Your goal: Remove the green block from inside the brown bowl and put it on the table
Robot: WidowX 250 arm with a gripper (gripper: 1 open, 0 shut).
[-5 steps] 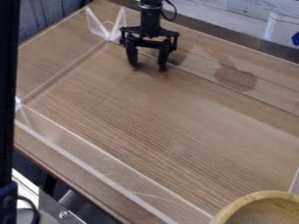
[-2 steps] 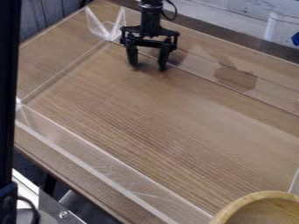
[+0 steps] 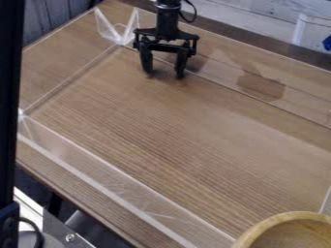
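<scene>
Step in hand: approach to the bowl with jaws spread.

The black metal gripper (image 3: 163,70) stands spread, well apart from the round tan-brown bowl (image 3: 289,233) at the near right corner of the wood-grain tabletop (image 3: 168,145). The green block is not visible. Travel above rim height; centre over the opening before descending.

Warm brown wood grain streaking right across the worktop (image 3: 168,145) here; black all over the jaws (image 3: 165,66); pale tan on the bowl (image 3: 287,232), its rim lighter still; and a darker brown patch (image 3: 261,87) showing against that grain.
</scene>
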